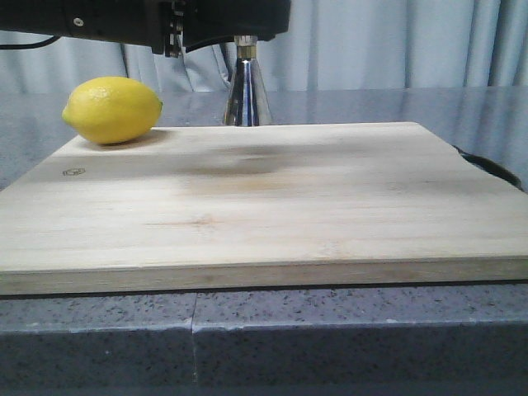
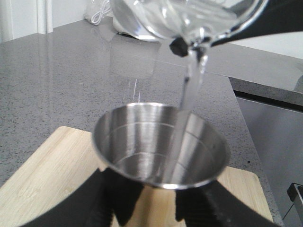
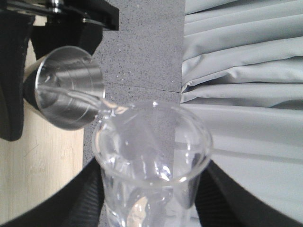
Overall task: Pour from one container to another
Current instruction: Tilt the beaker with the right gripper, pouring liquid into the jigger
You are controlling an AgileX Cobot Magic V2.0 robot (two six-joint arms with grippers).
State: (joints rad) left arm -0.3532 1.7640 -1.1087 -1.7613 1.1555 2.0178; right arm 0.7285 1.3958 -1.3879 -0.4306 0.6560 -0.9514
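The steel jigger (image 2: 161, 146) stands over the far edge of the wooden board, and my left gripper (image 2: 156, 208) is shut on its body below the rim. Above it the clear glass beaker (image 2: 189, 16) is tilted, held in my shut right gripper (image 3: 151, 198). A thin stream of clear liquid (image 2: 187, 109) runs from the beaker's lip into the jigger's open cup. In the right wrist view the beaker (image 3: 151, 156) faces the jigger (image 3: 68, 87) mouth to mouth. The front view shows only the jigger's lower cone (image 1: 246, 99); black arm hardware (image 1: 177, 25) hides the rest.
A yellow lemon (image 1: 113, 109) lies on the back left corner of the wooden cutting board (image 1: 264, 206). The board rests on a grey speckled counter (image 1: 264, 330). A dark object (image 1: 487, 165) pokes out at the board's right edge. Grey curtains hang behind.
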